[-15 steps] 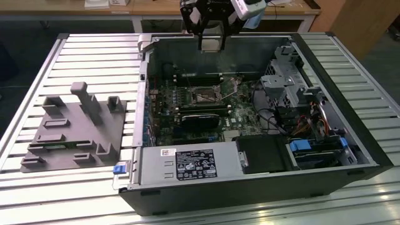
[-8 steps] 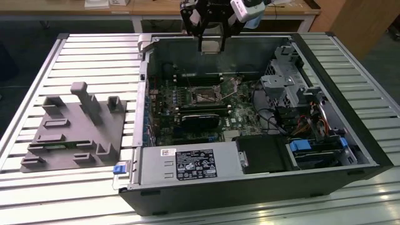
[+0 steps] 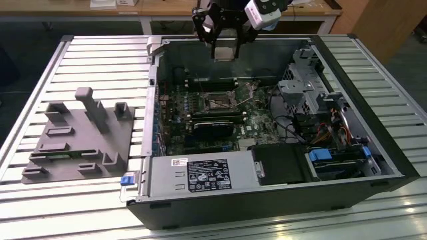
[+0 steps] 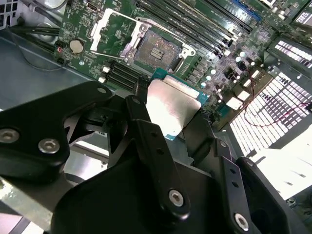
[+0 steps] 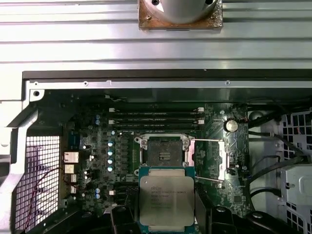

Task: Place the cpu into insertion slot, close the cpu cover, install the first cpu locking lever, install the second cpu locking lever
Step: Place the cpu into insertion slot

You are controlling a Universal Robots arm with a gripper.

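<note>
insertion slot (image 5: 163,150): dark square socket, metal-edged, and we saw it bare.
cpu (image 5: 166,197): flat, dull silver top, green rim, held clear of the slot.
cpu cover (image 5: 209,141): thin silvery frame, flipped open.
gripper (image 3: 225,54): black fingers clamped the cpu's edges; the exterior view gave us its height over the case (image 3: 267,205).

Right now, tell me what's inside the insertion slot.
Nothing: the insertion slot lies bare, cpu cover swung open. The cpu in the end effector hides only its frame edge.
</note>
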